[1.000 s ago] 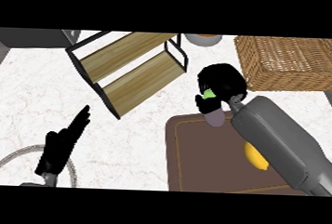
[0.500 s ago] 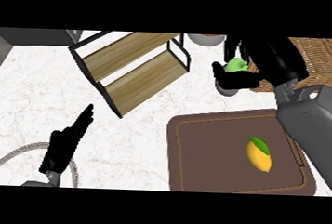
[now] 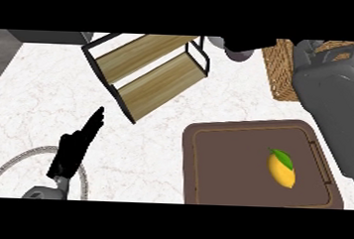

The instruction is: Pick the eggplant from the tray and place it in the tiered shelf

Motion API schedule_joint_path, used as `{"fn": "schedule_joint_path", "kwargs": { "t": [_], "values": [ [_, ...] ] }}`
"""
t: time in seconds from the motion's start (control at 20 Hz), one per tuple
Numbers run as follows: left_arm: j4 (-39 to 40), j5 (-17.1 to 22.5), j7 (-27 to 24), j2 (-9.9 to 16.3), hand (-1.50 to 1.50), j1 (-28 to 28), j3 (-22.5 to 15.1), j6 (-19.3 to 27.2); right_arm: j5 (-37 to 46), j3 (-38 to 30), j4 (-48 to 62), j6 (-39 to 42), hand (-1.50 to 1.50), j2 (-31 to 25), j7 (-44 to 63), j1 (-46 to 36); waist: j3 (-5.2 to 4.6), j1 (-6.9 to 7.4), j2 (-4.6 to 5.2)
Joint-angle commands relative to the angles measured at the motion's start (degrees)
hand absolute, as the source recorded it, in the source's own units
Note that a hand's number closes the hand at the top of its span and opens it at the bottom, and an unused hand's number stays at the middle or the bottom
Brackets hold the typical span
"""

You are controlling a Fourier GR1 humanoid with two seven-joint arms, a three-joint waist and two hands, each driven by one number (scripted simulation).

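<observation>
From the head view, my right hand shows only as a dark shape at the top edge, just beside the tiered shelf; I cannot tell its fingers. The eggplant is partly visible below that hand; I judge it is carried there. My left hand rests open on the tabletop. The tray holds only a lemon. I'd come in over a shelf board, clear of the black frame, then lower.
</observation>
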Motion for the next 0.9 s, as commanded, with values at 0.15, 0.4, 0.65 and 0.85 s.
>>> {"fn": "schedule_joint_path", "kwargs": {
  "t": [0.15,0.4,0.65,0.85],
  "values": [
    [0.32,-1.75,0.34,-1.20,0.00,-1.33,-0.74,-0.12,4.28,-3.74,19.37,-3.20,1.50,6.74,-1.66,-14.50,-0.02,0.87,0.31],
    [-0.81,-0.53,2.71,-0.25,0.00,-3.67,0.82,-1.52,8.66,-2.84,34.25,-9.00,1.50,11.24,-8.98,-19.91,-0.03,1.82,0.71],
    [-3.30,-0.68,0.71,0.15,0.00,0.24,-0.27,-2.93,10.27,-3.40,46.03,-11.61,1.50,13.36,-16.37,-22.30,-0.02,2.94,0.94],
    [-1.01,-1.45,0.61,-0.68,0.00,-1.70,-0.43,-2.70,10.64,-4.86,54.14,-12.70,1.50,15.96,-17.27,-26.20,-0.05,3.62,1.35]
  ]
}}
